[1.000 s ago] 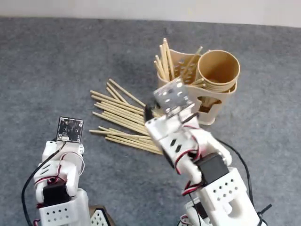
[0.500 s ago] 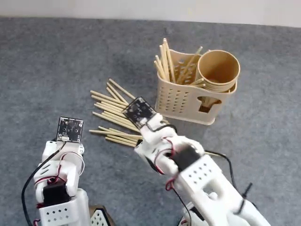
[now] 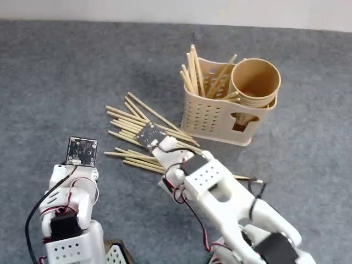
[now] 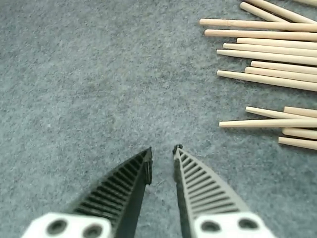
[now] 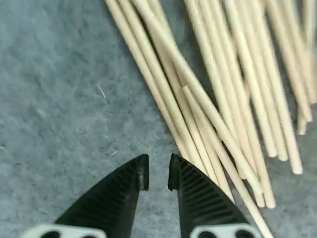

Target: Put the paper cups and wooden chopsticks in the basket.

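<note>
I saw my right claw [image 5: 157, 173] low over the bench [image 5: 59, 99], its fingers a narrow slit apart and pinching nothing. Its tips were just beside the edge of the loose wooden chopsticks [image 5: 218, 99]. My left claw [image 4: 162, 151], likewise slightly spread and empty, hung near their ends. The paper cups [image 3: 256, 82] sat in the basket [image 3: 212, 118] beyond the pile.

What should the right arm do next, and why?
Probably open the right gripper wider and ease it down over the nearest chopsticks. Its jaws are empty and only narrowly parted, with the tips right at the edge of the loose pile. The basket already holds the cups, so the loose sticks seem to be what is left.
</note>
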You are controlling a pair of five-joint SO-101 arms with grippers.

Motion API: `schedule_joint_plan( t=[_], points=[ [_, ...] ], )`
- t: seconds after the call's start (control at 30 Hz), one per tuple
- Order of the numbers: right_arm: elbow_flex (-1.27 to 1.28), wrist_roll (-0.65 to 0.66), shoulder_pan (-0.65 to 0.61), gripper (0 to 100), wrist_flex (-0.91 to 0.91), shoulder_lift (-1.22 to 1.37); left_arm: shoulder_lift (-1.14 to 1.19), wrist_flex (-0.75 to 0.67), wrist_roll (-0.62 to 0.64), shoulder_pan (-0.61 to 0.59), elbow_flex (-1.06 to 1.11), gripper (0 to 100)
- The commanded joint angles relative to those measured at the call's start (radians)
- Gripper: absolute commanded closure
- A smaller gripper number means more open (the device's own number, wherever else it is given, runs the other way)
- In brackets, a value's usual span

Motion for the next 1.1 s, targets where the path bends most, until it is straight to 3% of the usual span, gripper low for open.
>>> schedule_joint_plan(
  t=[0.0, 0.77, 1.07],
  points=[
    [-0.093, 0.026, 0.007, 92.1, -0.010, 0.053, -0.010, -0.020, -0.009, -0.012, -0.008, 91],
    [-0.194, 0.029, 0.048, 92.1, -0.087, 0.265, -0.010, -0.017, -0.009, -0.012, -0.008, 91],
    [-0.130, 0.172, -0.062, 92.5, -0.041, 0.266, -0.010, -0.017, -0.009, -0.012, -0.008, 91]
  ],
)
